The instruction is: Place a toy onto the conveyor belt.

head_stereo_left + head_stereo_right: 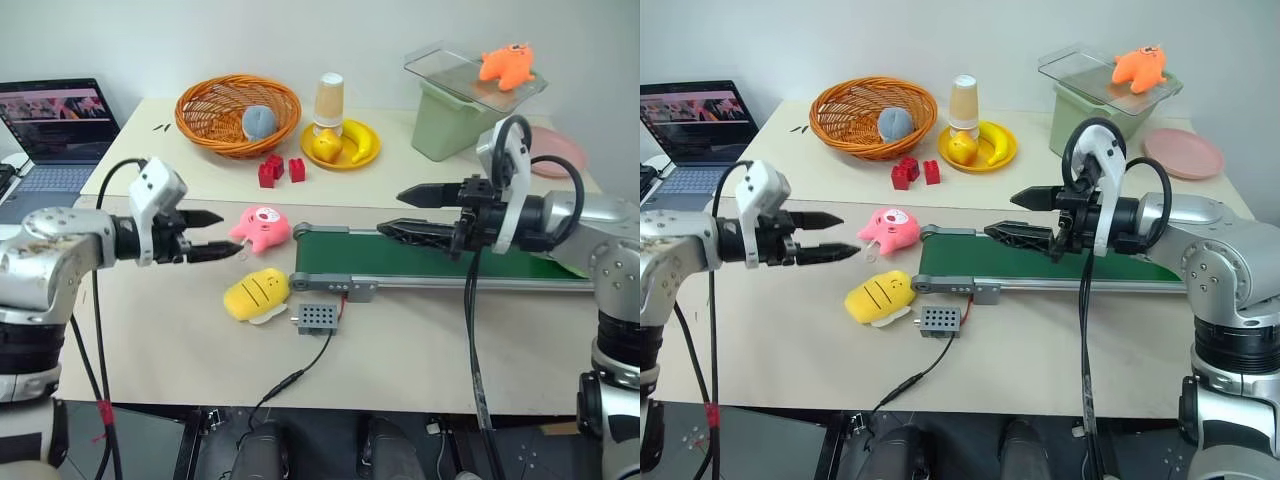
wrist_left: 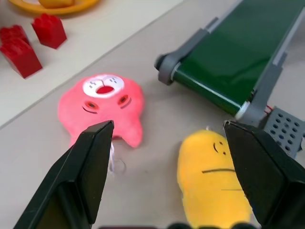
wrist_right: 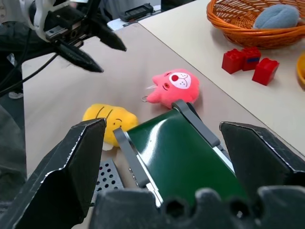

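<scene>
Left claw partly open, empty, just beside pink plush toy on counter; right claw agape, empty, above conveyor belt; yellow plush toy nearby.

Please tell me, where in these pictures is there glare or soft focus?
Right wrist view: a pale sheen lies on the conveyor belt; the right gripper fingers look soft. Left wrist view: the left gripper fingers are blurred, the pink toy fairly clear.

Pink plush and yellow plush beside conveyor belt.
</scene>
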`<act>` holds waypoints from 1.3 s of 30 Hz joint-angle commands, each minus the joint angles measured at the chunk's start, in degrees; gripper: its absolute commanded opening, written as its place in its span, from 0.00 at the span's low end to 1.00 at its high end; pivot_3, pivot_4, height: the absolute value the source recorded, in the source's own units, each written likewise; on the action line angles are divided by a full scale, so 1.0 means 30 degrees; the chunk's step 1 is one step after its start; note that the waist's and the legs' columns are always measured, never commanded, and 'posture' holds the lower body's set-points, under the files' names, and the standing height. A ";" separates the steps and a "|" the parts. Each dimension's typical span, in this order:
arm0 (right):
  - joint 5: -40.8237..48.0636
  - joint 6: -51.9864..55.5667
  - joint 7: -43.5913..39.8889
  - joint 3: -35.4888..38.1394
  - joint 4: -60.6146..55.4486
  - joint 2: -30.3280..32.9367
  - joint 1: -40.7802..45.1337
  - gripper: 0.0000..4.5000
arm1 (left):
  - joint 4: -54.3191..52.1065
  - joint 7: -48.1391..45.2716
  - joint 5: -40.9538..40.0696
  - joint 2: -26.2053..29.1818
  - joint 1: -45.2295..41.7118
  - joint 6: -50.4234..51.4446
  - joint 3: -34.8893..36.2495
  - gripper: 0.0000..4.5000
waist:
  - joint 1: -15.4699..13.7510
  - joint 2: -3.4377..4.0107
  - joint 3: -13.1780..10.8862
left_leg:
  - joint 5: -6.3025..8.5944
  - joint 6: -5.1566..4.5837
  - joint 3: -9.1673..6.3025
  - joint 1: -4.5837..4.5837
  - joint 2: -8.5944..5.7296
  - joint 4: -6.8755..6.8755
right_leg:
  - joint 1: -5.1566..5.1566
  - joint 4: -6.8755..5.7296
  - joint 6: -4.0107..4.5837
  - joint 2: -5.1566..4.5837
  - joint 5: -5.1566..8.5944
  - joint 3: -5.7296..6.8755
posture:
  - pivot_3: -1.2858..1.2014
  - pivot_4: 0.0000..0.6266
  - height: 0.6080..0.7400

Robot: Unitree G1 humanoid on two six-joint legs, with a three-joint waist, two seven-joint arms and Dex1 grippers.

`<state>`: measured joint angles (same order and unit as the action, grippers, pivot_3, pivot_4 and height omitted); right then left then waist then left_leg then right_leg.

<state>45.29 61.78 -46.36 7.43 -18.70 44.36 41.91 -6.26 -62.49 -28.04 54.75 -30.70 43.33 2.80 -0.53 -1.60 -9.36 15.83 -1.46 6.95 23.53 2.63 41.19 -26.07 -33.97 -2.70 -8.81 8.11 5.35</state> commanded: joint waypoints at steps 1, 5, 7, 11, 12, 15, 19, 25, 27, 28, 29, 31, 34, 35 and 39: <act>0.0023 -0.0546 0.0201 0.0521 -0.0742 0.0375 -0.0071 0.99 | -0.1175 -0.0865 0.0201 0.0301 0.0364 -0.1380 -0.0203 0.87 | -0.0003 0.0000 0.0000 | 0.0000 0.0000 0.0000 0.0000 0.0000 0.0000 | 0.0000 0.0000 0.0000 0.0000 0.0000 0.0001 | 0.52 0.24 1.00; 0.0216 -0.0359 0.0470 0.0776 -0.1100 0.0461 -0.0212 0.99 | -0.0975 -0.1081 0.1388 0.0100 0.0932 -0.3117 -0.1147 0.87 | -0.0039 0.0001 0.0000 | 0.0000 -0.0001 -0.0001 0.0002 -0.0001 0.0001 | 0.0000 0.0001 0.0001 0.0000 0.0000 0.0000 | 0.52 0.24 1.00; 0.0295 -0.0257 0.0612 0.0924 -0.1289 0.0576 -0.0280 0.99 | -0.0820 -0.1286 0.2173 0.0027 0.1252 -0.4213 -0.1843 0.87 | -0.0039 0.0001 0.0000 | 0.0001 -0.0001 0.0000 0.0001 -0.0002 -0.0001 | 0.0001 0.0001 0.0002 0.0000 0.0000 0.0001 | 0.52 0.24 1.00; 0.0427 -0.0185 0.0882 0.1154 -0.1645 0.0913 -0.0552 0.99 | -0.0408 -0.1284 0.3181 -0.0214 0.1441 -0.5267 -0.2618 0.87 | -0.0059 0.0000 0.0000 | 0.0001 -0.0002 0.0001 0.0004 -0.0001 -0.0009 | 0.0000 0.0007 0.0003 0.0000 0.0000 0.0002 | 0.52 0.24 1.00; 0.0495 -0.0166 0.0973 0.1213 -0.1724 0.0970 -0.0589 0.99 | -0.0255 -0.1271 0.3358 -0.0280 0.1425 -0.5432 -0.2734 0.87 | -0.0051 0.0001 0.0000 | 0.0001 -0.0002 0.0001 0.0007 -0.0001 -0.0007 | 0.0000 0.0007 0.0003 0.0000 0.0000 0.0005 | 0.52 0.24 1.00; 0.0784 -0.0053 0.1250 0.1394 -0.1908 0.1088 -0.0609 0.99 | 0.0139 -0.1306 0.3995 -0.0479 0.1412 -0.6071 -0.3199 0.87 | -0.0046 0.0001 0.0000 | 0.0003 -0.0005 0.0000 0.0002 0.0000 -0.0007 | 0.0000 0.0005 0.0003 0.0000 0.0000 0.0004 | 0.52 0.24 1.00; 0.0894 0.0012 0.1475 0.1519 -0.2072 0.1210 -0.0673 0.99 | 0.0289 -0.1270 0.4503 -0.0884 0.1415 -0.6484 -0.3634 0.87 | -0.0046 0.0000 0.0000 | 0.0008 -0.0014 0.0001 0.0003 0.0000 -0.0008 | 0.0000 0.0007 0.0003 -0.0001 0.0001 0.0003 | 0.52 0.24 1.00; 0.1191 0.0058 0.1610 0.1570 -0.2117 0.1541 -0.0625 0.99 | 0.0766 -0.1215 0.5993 -0.0990 0.1551 -0.7899 -0.4465 0.87 | -0.0045 0.0001 0.0000 | 0.0010 -0.0017 0.0001 0.0004 0.0001 -0.0008 | -0.0003 0.0007 0.0003 -0.0001 0.0001 0.0003 | 0.52 0.24 1.00; 0.1291 0.0055 0.1674 0.1543 -0.2142 0.1639 -0.0617 1.00 | 0.0932 -0.1194 0.6449 -0.0986 0.1684 -0.8343 -0.4611 0.76 | -0.0046 0.0001 0.0000 | 0.0014 -0.0024 0.0002 0.0002 0.0003 -0.0007 | -0.0002 0.0006 0.0003 -0.0001 0.0001 0.0002 | 0.52 0.24 1.00; 0.1305 0.0027 0.1680 0.1503 -0.2123 0.1681 -0.0600 1.00 | 0.1048 -0.1265 0.6737 -0.0918 0.1738 -0.8616 -0.4748 0.71 | -0.0046 0.0001 0.0000 | 0.0016 -0.0028 0.0001 0.0003 0.0004 -0.0007 | -0.0002 0.0006 0.0004 -0.0001 0.0001 0.0003 | 0.52 0.24 1.00; 0.1330 0.0000 0.1694 0.1470 -0.2105 0.1720 -0.0589 1.00 | 0.1141 -0.1329 0.6951 -0.0878 0.1771 -0.8824 -0.4838 0.64 | -0.0046 0.0001 0.0001 | 0.0018 -0.0031 0.0001 0.0002 0.0004 -0.0007 | -0.0002 0.0006 0.0004 -0.0001 0.0001 0.0002 | 0.52 0.24 1.00; 0.1337 -0.0077 0.1685 0.1374 -0.2002 0.1798 -0.0501 1.00 | 0.1355 -0.1281 0.7393 -0.0835 0.1810 -0.9270 -0.4944 0.46 | -0.0046 0.0001 0.0001 | 0.0023 -0.0039 0.0001 0.0001 0.0007 -0.0008 | -0.0002 0.0005 0.0004 0.0000 0.0001 0.0003 | 0.52 0.24 1.00; 0.1310 -0.0160 0.1627 0.1292 -0.1892 0.1897 -0.0365 1.00 | 0.1557 -0.1361 0.7843 -0.0734 0.1862 -0.9832 -0.5037 0.24 | -0.0046 0.0003 0.0002 | 0.0050 -0.0085 0.0002 -0.0003 0.0007 -0.0006 | -0.0001 0.0004 0.0005 -0.0001 0.0001 0.0002 | 0.52 0.24 1.00; 0.1295 -0.0187 0.1603 0.1265 -0.1850 0.1912 -0.0309 1.00 | 0.1623 -0.1297 0.8053 -0.0692 0.1893 -1.0013 -0.5049 0.16 | -0.0044 0.0004 0.0003 | 0.0050 -0.0087 0.0003 -0.0004 0.0008 -0.0005 | -0.0001 0.0003 0.0005 -0.0001 0.0000 0.0002 | 0.52 0.24 1.00; 0.1172 -0.0333 0.1503 0.1136 -0.1708 0.1949 -0.0190 1.00 | 0.1999 -0.0909 0.8638 -0.0686 0.1888 -1.0527 -0.4950 0.10 | -0.0043 0.0007 0.0004 | 0.0054 -0.0092 0.0004 -0.0014 0.0012 -0.0005 | 0.0002 -0.0003 0.0007 -0.0001 0.0000 0.0001 | 0.52 0.24 1.00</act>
<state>48.54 61.92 -41.50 9.81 -23.12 49.17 39.73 -1.67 -66.11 -4.53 51.83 -25.79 12.17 -11.86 -0.65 -1.58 -9.35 16.00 -1.75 6.96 23.48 2.67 41.17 -26.06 -33.99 -2.68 -8.81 8.11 5.35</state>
